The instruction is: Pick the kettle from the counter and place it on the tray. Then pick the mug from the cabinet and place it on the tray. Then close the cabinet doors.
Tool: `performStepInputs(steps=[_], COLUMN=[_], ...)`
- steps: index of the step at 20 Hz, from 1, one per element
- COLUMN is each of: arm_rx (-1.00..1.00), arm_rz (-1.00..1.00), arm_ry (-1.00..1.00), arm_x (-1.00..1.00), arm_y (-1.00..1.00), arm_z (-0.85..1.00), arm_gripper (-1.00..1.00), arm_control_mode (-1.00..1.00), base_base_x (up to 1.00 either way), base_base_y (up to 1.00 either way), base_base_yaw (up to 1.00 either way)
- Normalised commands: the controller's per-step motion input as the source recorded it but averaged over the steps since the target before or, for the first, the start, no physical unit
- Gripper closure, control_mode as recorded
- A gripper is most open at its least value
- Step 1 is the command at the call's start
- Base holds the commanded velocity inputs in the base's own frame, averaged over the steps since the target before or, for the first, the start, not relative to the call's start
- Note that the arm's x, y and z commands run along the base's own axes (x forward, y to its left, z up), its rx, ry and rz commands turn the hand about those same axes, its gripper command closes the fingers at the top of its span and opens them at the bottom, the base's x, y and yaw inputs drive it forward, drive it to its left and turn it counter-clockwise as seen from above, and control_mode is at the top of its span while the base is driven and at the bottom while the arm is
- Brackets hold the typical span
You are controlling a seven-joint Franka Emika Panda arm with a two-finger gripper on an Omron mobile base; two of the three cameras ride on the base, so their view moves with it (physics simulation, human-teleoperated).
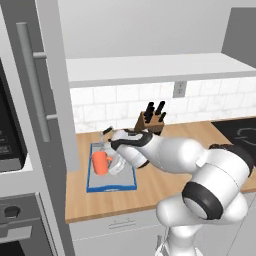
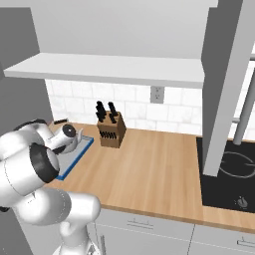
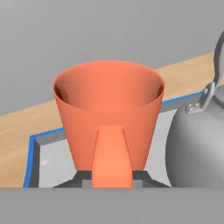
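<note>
On the wooden counter (image 1: 150,182), toward its left end, a blue-rimmed tray (image 1: 111,186) lies beside an open cabinet door (image 1: 47,85). An orange mug (image 1: 100,163) sits upright over the tray's left half, directly in front of the gripper (image 1: 113,161), whose narrowed jaws clamp the mug's handle (seen in the hand view, the handle runs straight down between the fingertips). Just right of the mug in the hand view, the silver kettle (image 3: 199,140) stands on the tray, close but apart from it. Further right on the counter, against the tiled wall, stands a knife block (image 2: 111,130); beyond it is the black stovetop (image 2: 229,177).
</note>
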Motion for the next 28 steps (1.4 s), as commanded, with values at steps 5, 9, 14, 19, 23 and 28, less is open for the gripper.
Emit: performStepInputs(steps=[5, 9, 14, 19, 23, 28], arm_rx=[0.00, 0.00, 0.01, 0.04, 0.04, 0.01], arm_rz=[0.00, 0.00, 0.00, 0.00, 0.00, -0.03], arm_ry=[0.00, 0.00, 0.00, -0.09, -0.08, 0.01], arm_x=[-0.33, -0.16, -0.03, -0.27, -0.37, -0.19], arm_y=[-0.29, -0.07, -0.03, -0.17, -0.30, -0.15], arm_z=[-0.29, -0.28, -0.25, -0.04, 0.39, 0.99], arm_gripper=[1.00, -1.00, -1.00, -1.00, -1.00, -1.00], arm_control_mode=[-1.00, -1.00, -1.00, -1.00, -1.00, -1.00], base_base_x=[0.00, 0.00, 0.00, 0.00, 0.00, 0.00], base_base_y=[0.00, 0.00, 0.00, 0.00, 0.00, 0.00], base_base_yaw=[0.00, 0.00, 0.00, 0.00, 0.00, 0.00])
